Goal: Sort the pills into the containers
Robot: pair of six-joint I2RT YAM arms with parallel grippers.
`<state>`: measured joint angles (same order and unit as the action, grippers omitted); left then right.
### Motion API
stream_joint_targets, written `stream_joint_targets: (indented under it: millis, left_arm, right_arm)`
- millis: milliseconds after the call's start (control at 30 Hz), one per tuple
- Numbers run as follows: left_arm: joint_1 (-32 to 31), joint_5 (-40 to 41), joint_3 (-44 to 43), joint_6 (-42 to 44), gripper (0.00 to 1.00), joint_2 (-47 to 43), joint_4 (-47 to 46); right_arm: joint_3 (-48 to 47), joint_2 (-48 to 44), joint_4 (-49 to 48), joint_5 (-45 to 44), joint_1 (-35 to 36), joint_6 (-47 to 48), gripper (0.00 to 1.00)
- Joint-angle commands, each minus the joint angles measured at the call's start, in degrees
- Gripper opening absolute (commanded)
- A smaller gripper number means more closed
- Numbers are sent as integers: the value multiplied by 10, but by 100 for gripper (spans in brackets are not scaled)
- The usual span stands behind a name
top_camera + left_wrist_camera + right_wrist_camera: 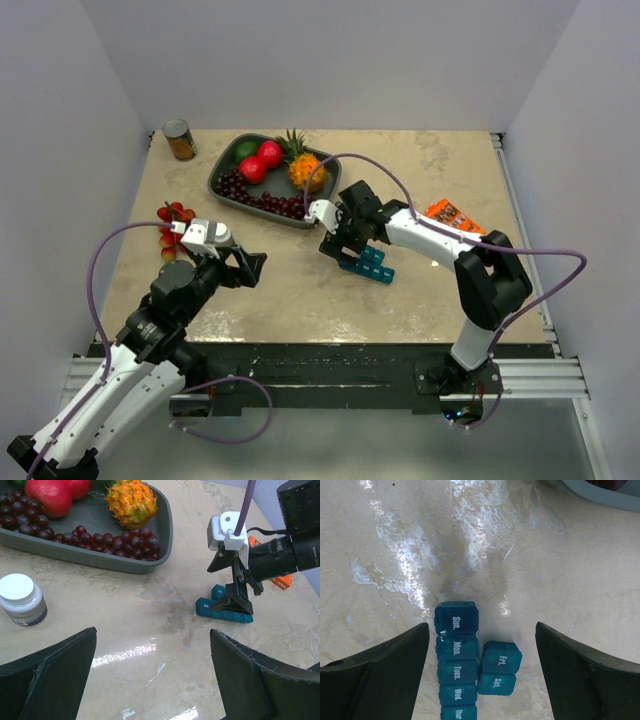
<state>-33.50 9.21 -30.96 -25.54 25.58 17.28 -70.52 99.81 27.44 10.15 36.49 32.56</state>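
The containers are teal-blue pill compartments (pixel 371 264) lying on the table in two strips. In the right wrist view a strip marked Sun to Thur (pixel 456 652) lies beside a short Fri and Sat strip (pixel 499 668), all lids shut. My right gripper (pixel 482 630) is open and hovers right over them, one finger on each side. It also shows in the top view (pixel 340 247) and the left wrist view (pixel 237 597). My left gripper (pixel 153 630) is open and empty over bare table, left of the containers (pixel 225 612). No loose pills show.
A dark grey tray (pixel 222 172) of grapes, apples and a pineapple-like fruit stands behind the containers. A white-capped bottle (pixel 20 600) stands in front of the tray. A tin can (pixel 180 140) is at the back left, small red fruits (pixel 175 222) at the left, and an orange packet (pixel 452 215) at the right.
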Motion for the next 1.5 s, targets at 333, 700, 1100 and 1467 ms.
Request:
stream_joint_targets:
  millis: [333,700,1100,1467]
  left_arm:
    - [3,6,13,-5,99,-19,-15]
    - [3,-40,39,-14,100,-24,-63]
    - [-16,-302,216,-63,79,-4,-393]
    - [-211,-114,322,-138,76,220,-793]
  right_arm:
    - [-20,57,24,-18,23,-5,86]
    - [-35,75,40,-1,24,-6,56]
    - [-37,70,46,102,24,-54,31]
    - [-23,76,-40,90,31,-211,26]
